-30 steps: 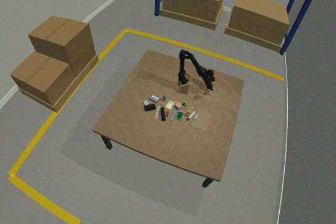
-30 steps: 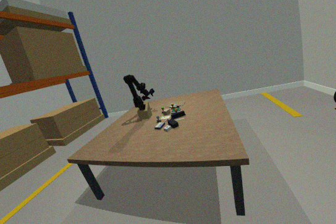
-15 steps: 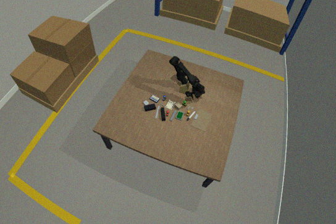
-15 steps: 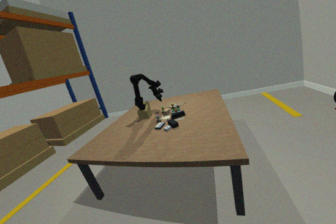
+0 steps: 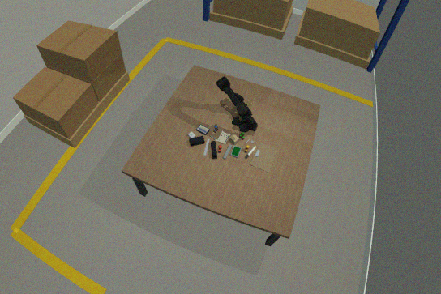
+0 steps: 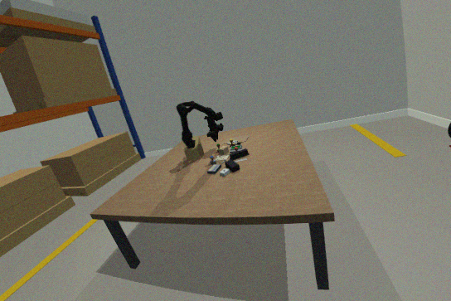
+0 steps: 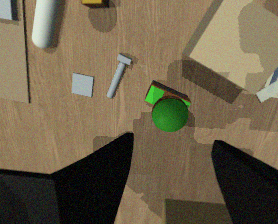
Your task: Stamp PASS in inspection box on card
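My gripper (image 7: 172,143) (image 6: 214,138) is open and empty, above a stamp with a round green knob (image 7: 170,115) (image 5: 241,135) (image 6: 218,145). The stamp stands upright, ahead of the space between the fingertips in the wrist view. Stamps with a blue knob (image 5: 216,128) (image 6: 211,159), a red knob (image 5: 220,148) and a yellow knob (image 5: 247,148) stand on the bench. A pale card (image 5: 223,137) with dark marks lies beyond the wooden block. A green-topped pad (image 5: 236,151) and a pale-topped flat case (image 5: 203,129) lie nearby. The stamps' wording and the inspection box are too small to read.
The wooden block (image 7: 235,45) (image 5: 234,138) stands close to the green-knobbed stamp. A bolt (image 7: 116,80), a small grey square (image 7: 82,85) and a white cylinder (image 7: 47,22) lie near it. Black objects (image 5: 196,141) (image 5: 214,149) and a thin brown sheet (image 5: 263,161) are also on the bench.
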`<state>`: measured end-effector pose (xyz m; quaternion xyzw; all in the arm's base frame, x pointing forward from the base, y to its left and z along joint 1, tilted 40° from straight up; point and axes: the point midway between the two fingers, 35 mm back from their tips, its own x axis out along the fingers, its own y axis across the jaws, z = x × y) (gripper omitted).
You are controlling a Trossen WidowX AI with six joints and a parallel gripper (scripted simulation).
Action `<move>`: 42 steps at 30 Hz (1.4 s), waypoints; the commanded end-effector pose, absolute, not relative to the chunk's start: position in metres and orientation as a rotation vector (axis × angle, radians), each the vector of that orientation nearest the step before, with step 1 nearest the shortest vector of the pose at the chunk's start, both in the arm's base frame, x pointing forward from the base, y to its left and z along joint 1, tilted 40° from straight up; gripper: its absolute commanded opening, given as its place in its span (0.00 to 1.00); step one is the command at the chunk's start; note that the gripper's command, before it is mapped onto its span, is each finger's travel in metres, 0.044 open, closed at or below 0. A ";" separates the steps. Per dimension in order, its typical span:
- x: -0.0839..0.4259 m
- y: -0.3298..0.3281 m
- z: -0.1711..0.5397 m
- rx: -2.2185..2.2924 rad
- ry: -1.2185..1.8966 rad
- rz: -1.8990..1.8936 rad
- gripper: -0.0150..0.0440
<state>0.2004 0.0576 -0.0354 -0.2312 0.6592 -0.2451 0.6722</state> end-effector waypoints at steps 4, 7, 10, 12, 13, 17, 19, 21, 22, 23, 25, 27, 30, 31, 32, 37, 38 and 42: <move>0.202 0.052 -0.041 -0.516 1.479 -0.563 0.63; 0.203 0.049 -0.045 -0.516 1.479 -0.563 0.63; 0.204 0.046 -0.049 -0.516 1.479 -0.562 0.63; 0.204 0.044 -0.052 -0.516 1.479 -0.562 0.63; 0.204 0.043 -0.053 -0.516 1.479 -0.562 0.63; 0.204 0.039 -0.058 -0.516 1.479 -0.562 0.63; 0.205 0.037 -0.061 -0.516 1.479 -0.562 0.63; 0.205 0.035 -0.063 -0.516 1.479 -0.562 0.63; 0.205 0.033 -0.065 -0.516 1.479 -0.562 0.63; 0.205 0.032 -0.066 -0.516 1.479 -0.562 0.63; 0.205 0.030 -0.069 -0.516 1.479 -0.562 0.63; 0.205 0.028 -0.071 -0.517 1.478 -0.562 0.63; 0.205 0.025 -0.075 -0.517 1.478 -0.563 0.63; 0.205 0.024 -0.076 -0.517 1.478 -0.563 0.63; 0.205 0.023 -0.077 -0.517 1.478 -0.563 0.63; 0.204 0.017 -0.083 -0.518 1.478 -0.564 0.63; 0.204 0.016 -0.084 -0.518 1.478 -0.564 0.63; 0.203 0.011 -0.089 -0.519 1.478 -0.565 0.63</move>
